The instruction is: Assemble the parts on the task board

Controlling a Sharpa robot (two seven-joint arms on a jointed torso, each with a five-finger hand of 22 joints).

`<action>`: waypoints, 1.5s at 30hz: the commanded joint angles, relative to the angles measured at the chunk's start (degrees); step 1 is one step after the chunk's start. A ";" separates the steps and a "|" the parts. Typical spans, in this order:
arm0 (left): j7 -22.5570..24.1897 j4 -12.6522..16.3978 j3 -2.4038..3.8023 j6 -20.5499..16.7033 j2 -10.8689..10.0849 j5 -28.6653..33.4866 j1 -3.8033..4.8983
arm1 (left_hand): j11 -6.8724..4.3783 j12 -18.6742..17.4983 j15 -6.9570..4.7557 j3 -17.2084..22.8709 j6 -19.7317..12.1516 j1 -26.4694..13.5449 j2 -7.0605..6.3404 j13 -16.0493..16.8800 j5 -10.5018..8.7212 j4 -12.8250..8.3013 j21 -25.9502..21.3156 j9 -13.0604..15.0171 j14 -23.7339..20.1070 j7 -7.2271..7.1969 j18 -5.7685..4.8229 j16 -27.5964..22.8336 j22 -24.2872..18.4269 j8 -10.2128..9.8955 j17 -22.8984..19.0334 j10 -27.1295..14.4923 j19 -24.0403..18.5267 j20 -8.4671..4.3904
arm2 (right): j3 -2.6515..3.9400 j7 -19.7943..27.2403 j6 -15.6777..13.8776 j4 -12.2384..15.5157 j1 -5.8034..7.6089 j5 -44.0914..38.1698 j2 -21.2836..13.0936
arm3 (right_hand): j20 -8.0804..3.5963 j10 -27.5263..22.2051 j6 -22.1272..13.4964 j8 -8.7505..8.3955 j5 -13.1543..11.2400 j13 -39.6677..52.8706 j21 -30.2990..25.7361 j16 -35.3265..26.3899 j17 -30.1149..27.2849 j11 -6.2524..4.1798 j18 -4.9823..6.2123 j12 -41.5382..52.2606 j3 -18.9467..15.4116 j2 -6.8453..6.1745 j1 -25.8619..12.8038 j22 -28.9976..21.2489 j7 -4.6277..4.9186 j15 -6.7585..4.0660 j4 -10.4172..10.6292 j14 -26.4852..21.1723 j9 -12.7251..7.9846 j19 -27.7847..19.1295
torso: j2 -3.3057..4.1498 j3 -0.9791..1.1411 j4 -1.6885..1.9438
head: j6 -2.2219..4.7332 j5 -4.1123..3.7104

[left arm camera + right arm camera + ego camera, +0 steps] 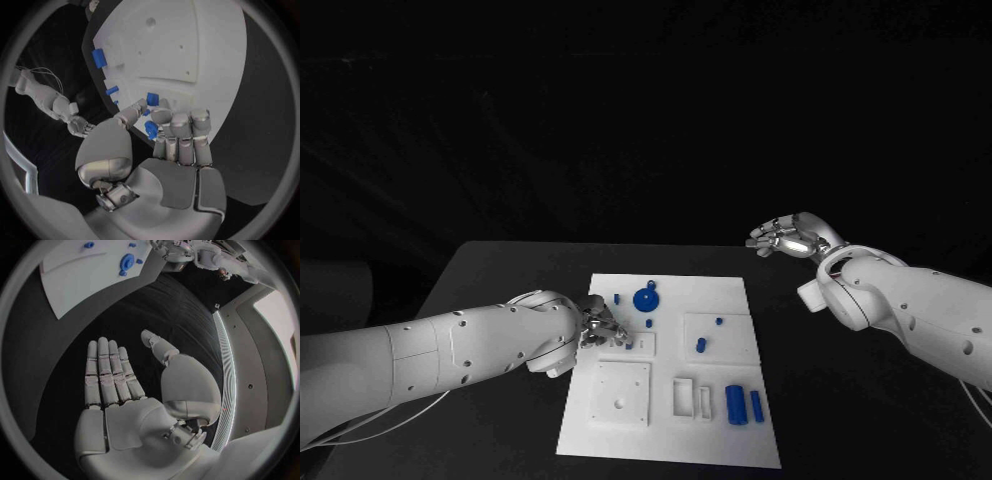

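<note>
Your task board [678, 400] is a white plate at lower centre of the head view, on the black table [502, 270]. On it are blue parts: a round disc [645, 298] near the top edge, two cylinders lying on their sides at lower right, small pieces [702, 345] mid-board. Your left hand [596, 328] sits over the board's left middle, fingers curled around a small blue part [150, 129]. Your right hand [788, 236] hovers off the board at upper right, fingers straight and slightly apart, holding nothing, with bare table around it.
</note>
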 commanded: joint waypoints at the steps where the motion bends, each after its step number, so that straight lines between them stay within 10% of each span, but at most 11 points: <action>1: 0.53 0.08 0.02 -0.32 0.12 0.62 0.01 | 0.37 0.33 0.27 0.04 -0.58 0.77 1.27 0.00 -0.19 -0.27 -0.12 0.12 0.11 0.10 1.14 0.06 0.00 -0.22 0.06 -0.03 0.07 -5.70 | 0.02 0.36 0.79 0.07 -0.01 -0.09 -0.03 | 0.07 0.44 -0.32 0.26 0.39 -0.11 -0.27 -0.23 -0.06 0.14 0.43 -0.22 -0.33 0.05 0.67 -0.06 -0.06 0.42 0.01 -0.08 -0.08 -0.31 | -0.02 0.01 0.01 | 0.03 0.00; 7: 0.73 0.00 0.02 -0.65 0.20 0.66 0.01 | 0.36 0.38 0.27 -0.23 -0.55 1.43 2.36 0.04 -0.18 -0.95 -0.03 0.22 0.07 0.11 1.18 0.12 0.09 -0.13 0.12 -0.05 -0.04 -5.69 | 0.02 0.38 0.79 0.07 -0.01 -0.09 -0.04 | 0.08 0.44 -0.32 0.27 0.40 -0.12 -0.28 -0.24 -0.06 0.14 0.43 -0.22 -0.33 0.07 0.67 -0.06 -0.06 0.42 0.01 -0.08 -0.09 -0.32 | 0.00 0.02 -0.01 | 0.00 0.04; 11: 0.93 0.00 0.02 -0.73 0.17 1.09 0.01 | 0.36 0.49 0.29 -1.48 -0.36 3.01 6.57 0.08 -0.20 -3.50 0.18 0.51 -0.07 0.10 1.16 0.28 0.31 0.18 0.27 0.00 -0.48 -5.53 | 0.02 0.39 0.81 0.08 -0.01 -0.09 -0.04 | 0.10 0.46 -0.30 0.28 0.41 -0.16 -0.32 -0.24 -0.06 0.14 0.42 -0.23 -0.34 0.08 0.65 -0.07 -0.06 0.42 0.04 -0.08 -0.09 -0.36 | 0.00 0.03 0.01 | 0.01 -0.02; 14: 1.32 0.22 0.02 -0.58 -0.04 1.45 0.01 | 0.37 0.47 0.30 -2.09 -0.40 2.61 6.10 0.06 -0.25 -3.77 0.19 0.53 -0.13 0.11 1.12 0.27 0.32 0.18 0.28 -0.05 -0.60 -5.48 | 0.02 0.38 0.81 0.07 -0.02 -0.09 -0.05 | 0.11 0.47 -0.30 0.28 0.42 -0.18 -0.34 -0.25 -0.06 0.14 0.42 -0.23 -0.34 0.09 0.63 -0.07 -0.06 0.42 0.06 -0.07 -0.10 -0.37 | -0.02 0.04 -0.01 | 0.00 -0.02; 21: 1.70 1.39 0.07 0.10 -1.05 1.66 0.02 | 0.29 0.27 0.27 -1.79 -0.40 -0.09 -0.86 -0.11 -0.25 -0.40 -0.13 0.49 -0.24 0.10 1.19 0.06 -0.04 0.14 0.17 -0.19 -0.45 -5.49 | 0.02 0.39 0.79 0.06 -0.04 -0.09 -0.09 | 0.13 0.48 -0.30 0.29 0.44 -0.22 -0.37 -0.26 -0.06 0.15 0.43 -0.24 -0.36 0.09 0.61 -0.07 -0.06 0.43 0.07 -0.08 -0.11 -0.39 | -0.04 0.04 0.02 | 0.03 0.01; 27: 1.45 2.42 0.17 1.16 -1.91 1.31 0.05 | 0.31 0.33 0.25 -1.47 -0.34 -1.14 -2.79 -0.09 -0.26 1.79 -0.06 0.63 -0.19 0.05 1.24 0.13 -0.12 0.24 0.21 -0.13 -0.31 -5.50 | 0.02 0.39 0.80 0.03 -0.06 -0.09 -0.10 | 0.14 0.48 -0.30 0.29 0.45 -0.26 -0.39 -0.27 -0.06 0.15 0.43 -0.25 -0.37 0.08 0.60 -0.08 -0.06 0.43 0.08 -0.08 -0.12 -0.41 | -0.09 0.02 0.09 | -0.01 0.03; 36: 0.85 2.65 0.15 2.63 -1.35 -1.10 0.05 | -0.23 0.51 -0.22 -1.16 1.48 -2.22 -1.96 -0.05 -0.24 3.94 0.18 1.25 0.00 -0.53 1.38 0.50 -0.09 1.34 0.42 0.28 -0.28 -5.62 | 0.02 0.38 0.74 0.04 -0.06 -0.09 -0.08 | 0.14 0.50 -0.30 0.29 0.48 -0.30 -0.42 -0.28 -0.06 0.15 0.44 -0.25 -0.38 0.09 0.61 -0.08 -0.06 0.43 0.08 -0.08 -0.13 -0.42 | 0.01 0.01 0.00 | -0.03 0.16; 45: 0.16 1.60 0.13 2.88 -0.16 -2.41 0.05 | -0.56 0.53 -0.52 -2.79 2.21 -2.36 2.53 -0.03 -0.25 2.31 0.63 1.59 0.03 -0.86 1.49 0.83 0.22 1.75 0.60 0.52 -0.75 -5.74 | 0.01 0.37 0.73 0.02 -0.06 -0.09 -0.09 | 0.16 0.51 -0.30 0.30 0.49 -0.35 -0.45 -0.29 -0.06 0.15 0.46 -0.26 -0.38 0.09 0.62 -0.08 -0.07 0.43 0.08 -0.08 -0.14 -0.43 | 0.04 0.04 -0.07 | -0.15 0.16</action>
